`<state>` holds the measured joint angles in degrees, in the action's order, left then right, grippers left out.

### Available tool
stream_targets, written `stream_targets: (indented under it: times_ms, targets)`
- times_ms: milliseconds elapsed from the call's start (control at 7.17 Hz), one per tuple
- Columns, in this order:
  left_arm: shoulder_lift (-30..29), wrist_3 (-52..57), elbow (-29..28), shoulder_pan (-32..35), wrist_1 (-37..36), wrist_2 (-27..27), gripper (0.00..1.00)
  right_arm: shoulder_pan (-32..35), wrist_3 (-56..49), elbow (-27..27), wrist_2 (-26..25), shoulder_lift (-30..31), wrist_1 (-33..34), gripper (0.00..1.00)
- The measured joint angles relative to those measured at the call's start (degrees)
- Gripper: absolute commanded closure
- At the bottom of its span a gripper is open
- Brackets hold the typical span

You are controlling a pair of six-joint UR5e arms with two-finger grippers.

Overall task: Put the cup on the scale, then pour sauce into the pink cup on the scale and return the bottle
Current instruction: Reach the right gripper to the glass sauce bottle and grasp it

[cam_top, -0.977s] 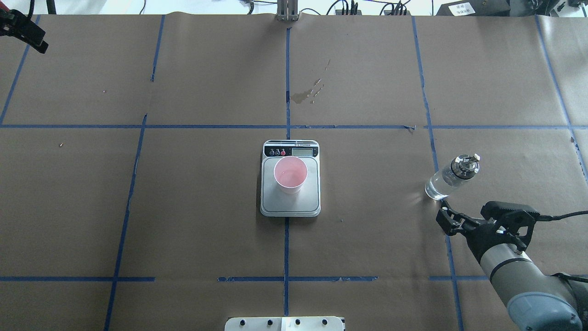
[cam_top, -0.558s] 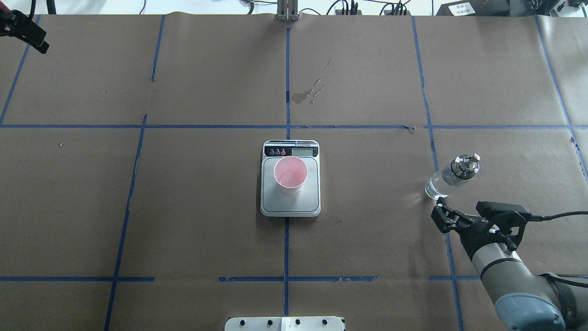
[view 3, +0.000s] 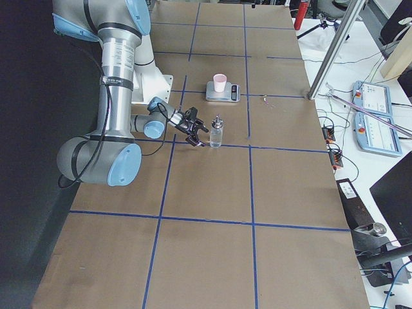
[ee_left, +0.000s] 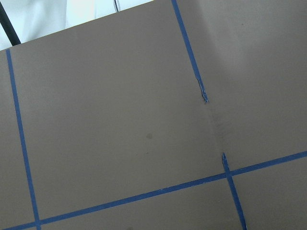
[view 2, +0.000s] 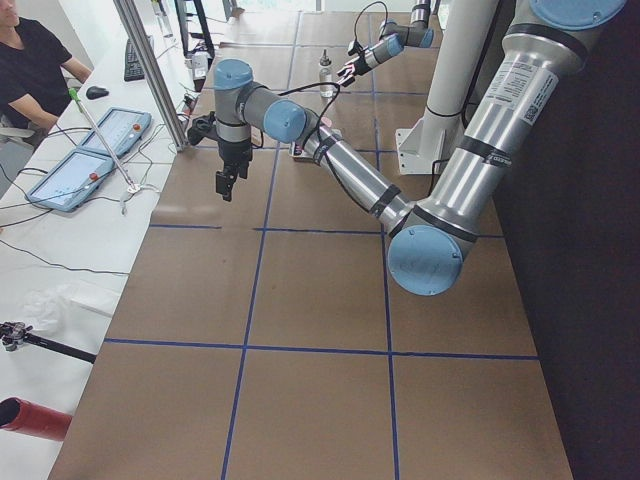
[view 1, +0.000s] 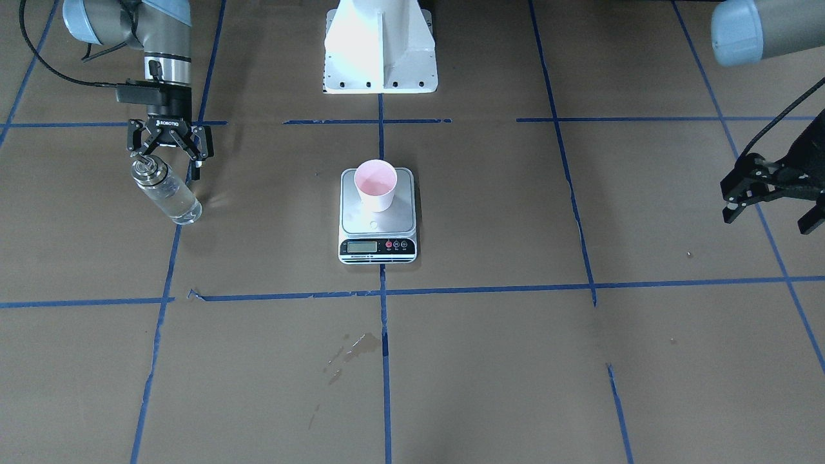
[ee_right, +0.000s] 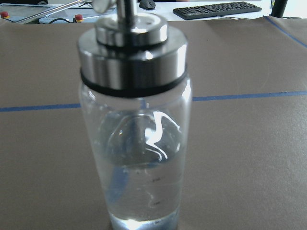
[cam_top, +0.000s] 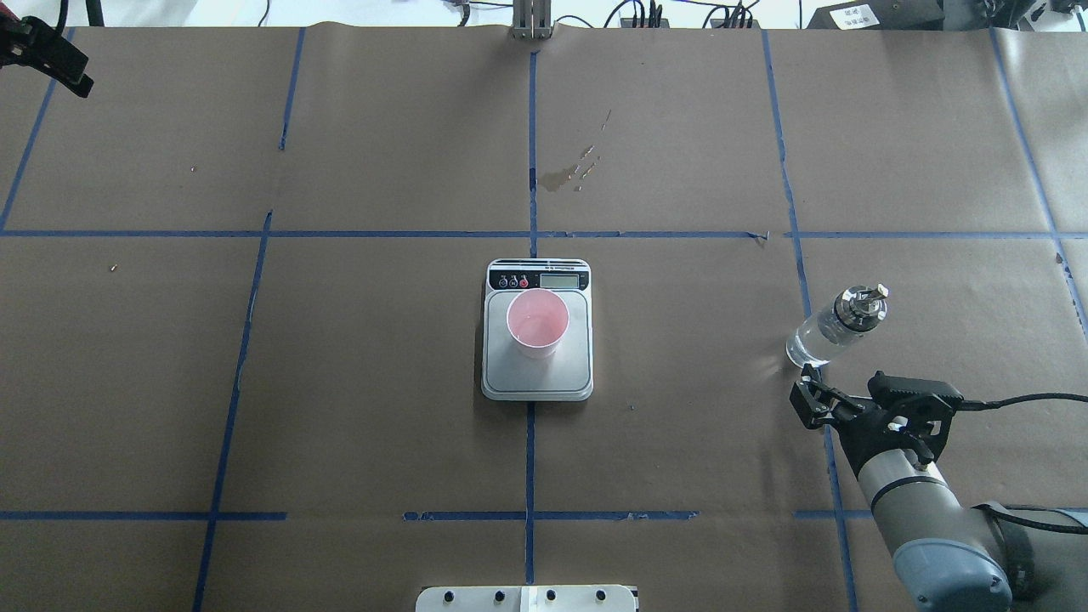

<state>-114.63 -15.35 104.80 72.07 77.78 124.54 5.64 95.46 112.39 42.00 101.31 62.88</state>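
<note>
One upright bottle (cam_top: 829, 331) at 3 o'clock of scale (cam_top: 537, 378), long axis vertical, spout skyward; at its 6 o'clock, right end effector (cam_top: 807, 389), released, spread wide.

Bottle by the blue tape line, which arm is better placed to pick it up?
The right arm. Its open right hand sits close beside the bottle, which fills its wrist camera. The left hand hangs far off on the other side of the scale, its camera seeing only bare paper.

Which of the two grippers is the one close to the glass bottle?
The right gripper, open and right beside the bottle. The left gripper hangs far off at the table's opposite side.
</note>
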Motion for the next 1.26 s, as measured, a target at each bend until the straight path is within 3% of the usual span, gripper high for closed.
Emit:
stream_targets:
  times_ms: [837,1256]
  targets:
    - [-0.4,-0.1,-0.7,0.0,0.0,0.0,0.00,1.4,-1.3,-0.6,0.1,-0.2,0.0,0.00]
    - [-0.4,-0.1,-0.5,0.1,-0.1,0.0,0.00,1.7,-2.2,-1.1,0.0,-3.8,0.2,0.00]
